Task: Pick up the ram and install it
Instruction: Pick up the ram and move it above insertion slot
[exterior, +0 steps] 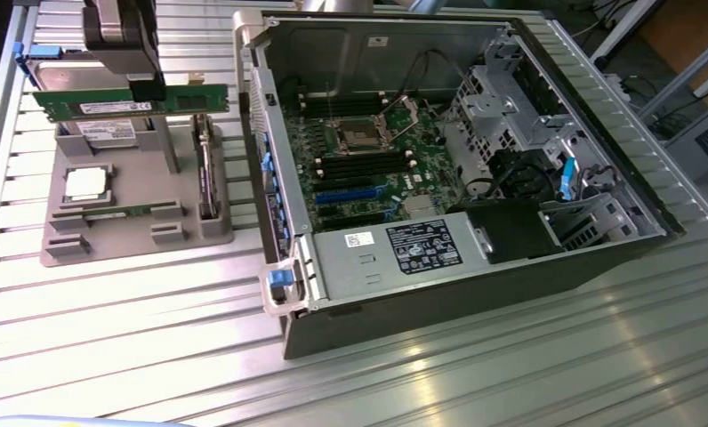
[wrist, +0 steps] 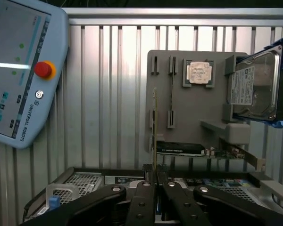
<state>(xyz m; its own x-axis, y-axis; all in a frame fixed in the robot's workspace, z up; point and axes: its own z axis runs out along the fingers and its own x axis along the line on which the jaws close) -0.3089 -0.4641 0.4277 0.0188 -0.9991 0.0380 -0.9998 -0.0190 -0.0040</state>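
The gripper [wrist: 154, 175] has its fingers pressed together on the ram [wrist: 154, 127], pinching the thin green stick across its two flat faces. In the exterior view the grip sits near the middle of the stick's long upper edge, and both ends reach out well past the fingers. The ram hangs level, its lower contact edge facing away from the gripper and clear of the grey parts holder [exterior: 134, 233] directly beneath.

On that holder, below and beyond the fingertips, lie a square silver processor [exterior: 87, 182] and a dark card [exterior: 205, 173] standing on edge. A hard drive [wrist: 254, 87] in a blue carrier sits at the holder's far end. The open computer case [exterior: 330, 44] with its motherboard [exterior: 384, 169] stands to the exterior view's right of the gripper, its near edge close to the held stick.

The stick looks light and stiff, so a mid-length pinch should carry it without sag. It is thin and probably fragile: the chips and the contact edge are best left untouched, and any tilt in the grip would likely make seating it in a narrow slot hard
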